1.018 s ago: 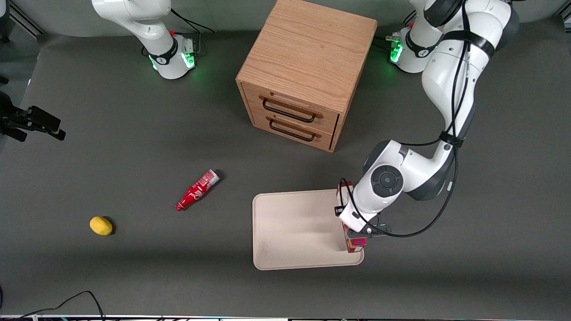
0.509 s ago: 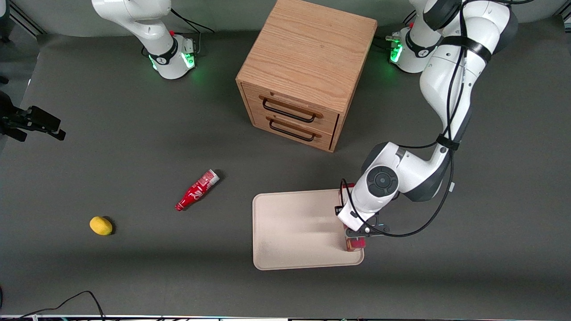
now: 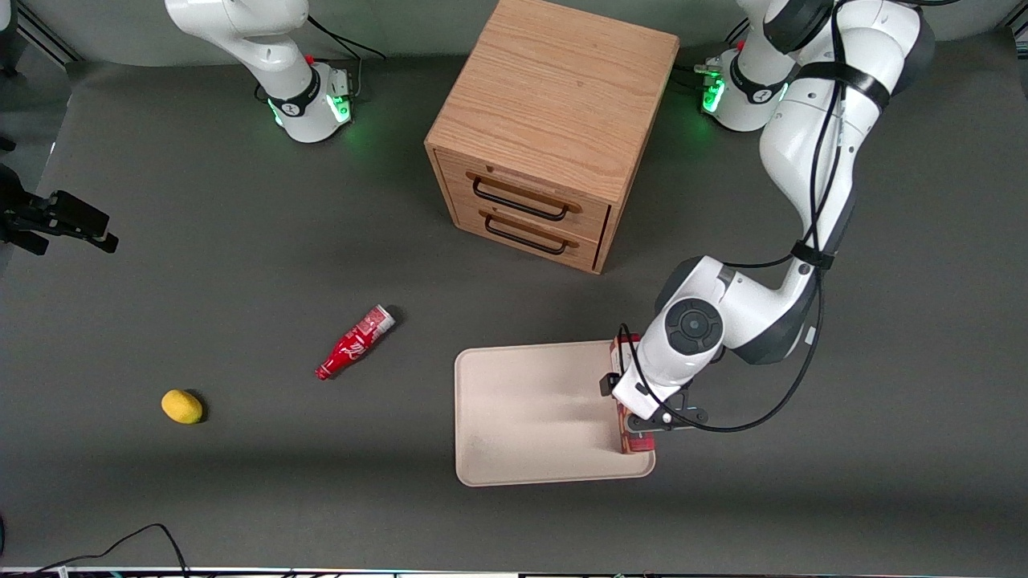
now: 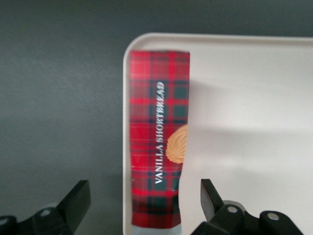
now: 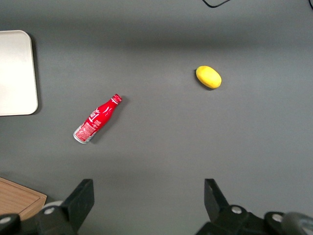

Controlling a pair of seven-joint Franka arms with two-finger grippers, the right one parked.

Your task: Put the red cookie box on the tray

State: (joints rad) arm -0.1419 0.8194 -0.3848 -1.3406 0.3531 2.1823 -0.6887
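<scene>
Left wrist view: slim dark-red tartan cardboard cookie box (image 4: 157, 142), lettered VANILLA SHORTBREAD with a tan cookie picture, lying flat on the large beige rectangular tray with rounded corners and low rim (image 4: 254, 103), its long side hard along the tray's edge rim, one end near a rounded corner. Pincer (image 4: 142, 205) released: both black fingers (image 4: 76, 200) stand spread wide, one to each side of the box's long axis and apart from its faces, so the box lies directly below and between them, long axis running straight away from the wrist. Front view: same box (image 3: 634, 437) at the tray's (image 3: 522, 401) edge toward the working arm's end of the grey worktop (image 3: 241, 482), mostly hidden under the white wrist; pincer (image 3: 642, 417) directly above it. Judgement: placement reads as done; the coming move is a straight lift, fingers clearing the box's sides without nudging it over the rim. Also present: light wooden two-drawer cabinet (image 3: 546, 128), small red bottle (image 3: 355, 342) lying on its side, yellow lemon (image 3: 181, 406), all well apart from the tray.
</scene>
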